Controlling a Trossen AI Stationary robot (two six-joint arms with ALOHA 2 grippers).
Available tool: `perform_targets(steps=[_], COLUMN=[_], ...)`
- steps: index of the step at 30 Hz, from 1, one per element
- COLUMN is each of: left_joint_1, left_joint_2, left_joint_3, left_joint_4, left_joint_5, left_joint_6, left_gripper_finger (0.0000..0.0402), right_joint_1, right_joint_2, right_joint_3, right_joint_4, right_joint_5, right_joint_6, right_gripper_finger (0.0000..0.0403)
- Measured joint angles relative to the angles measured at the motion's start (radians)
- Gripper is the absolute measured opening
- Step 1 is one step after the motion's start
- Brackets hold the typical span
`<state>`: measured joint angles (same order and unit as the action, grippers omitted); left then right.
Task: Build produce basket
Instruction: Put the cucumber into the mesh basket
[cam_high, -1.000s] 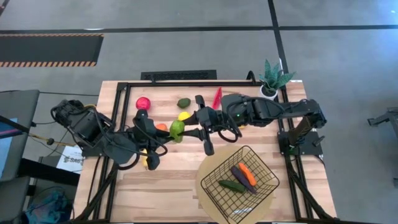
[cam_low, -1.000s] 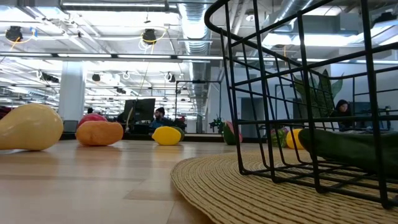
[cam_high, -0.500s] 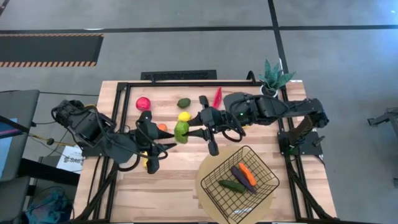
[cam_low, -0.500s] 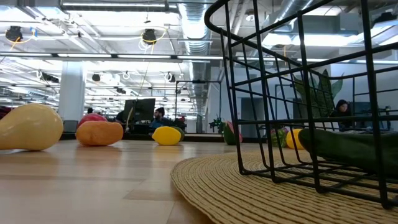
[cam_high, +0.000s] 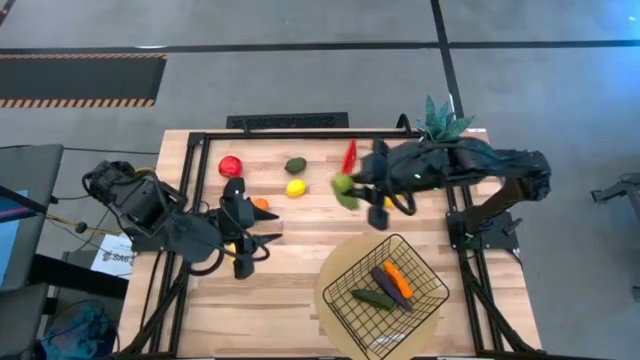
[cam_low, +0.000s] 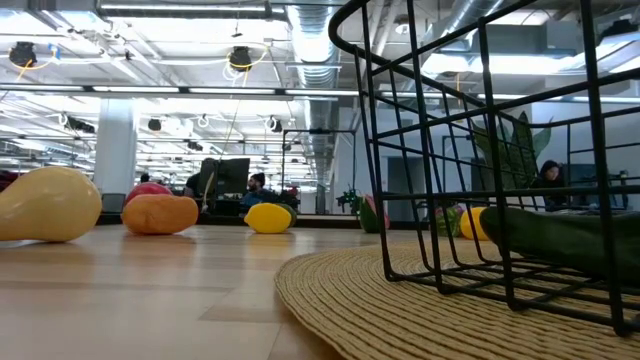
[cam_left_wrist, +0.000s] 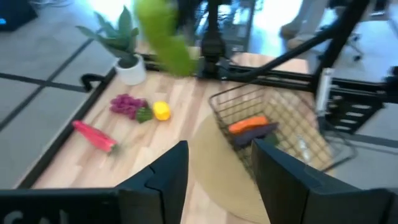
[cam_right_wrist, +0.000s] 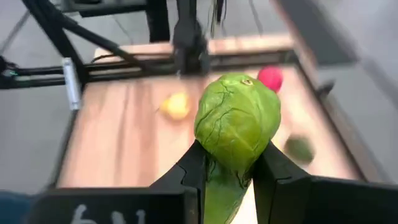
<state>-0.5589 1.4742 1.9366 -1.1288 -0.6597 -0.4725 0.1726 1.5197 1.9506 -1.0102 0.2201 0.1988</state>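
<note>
From above, the basket (cam_high: 385, 285) only has three pieces in it so far, and the right gripper (cam_high: 347, 192) holds a green leafy vegetable just up-table of it, while the apple (cam_high: 230, 166), avocado (cam_high: 295, 165) and lemon (cam_high: 295, 187) wait well off to its left, nothing blocking the way. Left wrist view: left gripper (cam_left_wrist: 217, 168) fingers apart and empty, with grapes (cam_left_wrist: 126, 104) lying left of the basket. Right wrist view: fingers (cam_right_wrist: 189, 168) clamped snug on the leafy vegetable.

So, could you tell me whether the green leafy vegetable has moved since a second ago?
Yes. The green leafy vegetable, held in the right gripper, has travelled away from the orange toward the potted plant side.
</note>
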Motion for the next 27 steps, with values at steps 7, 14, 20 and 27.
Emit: perform_targets(steps=[7, 14, 20, 27], left_joint_1=[0.05, 0.111, 0.159, 0.198], left_joint_2=[0.0, 0.0, 0.0, 0.0], left_joint_3=[0.0, 0.0, 0.0, 0.0], left_joint_4=[-0.05, -0.079, -0.086, -0.124], left_joint_5=[-0.009, -0.009, 0.005, 0.068], left_joint_6=[0.01, 0.018, 0.069, 0.105], left_gripper_finger=[0.0161, 0.0161, 0.0161, 0.0161], right_joint_1=[0.146, 0.332, 0.416, 0.446], right_joint_2=[0.011, 0.062, 0.147, 0.281], right_joint_3=[0.0, -0.044, -0.075, -0.075], right_joint_4=[-0.462, -0.487, -0.451, -0.275], right_joint_5=[-0.021, -0.07, -0.08, -0.109], right_joint_6=[0.46, 0.77, 0.965, 1.049], right_gripper_finger=[0.0079, 0.0077, 0.0077, 0.0077])
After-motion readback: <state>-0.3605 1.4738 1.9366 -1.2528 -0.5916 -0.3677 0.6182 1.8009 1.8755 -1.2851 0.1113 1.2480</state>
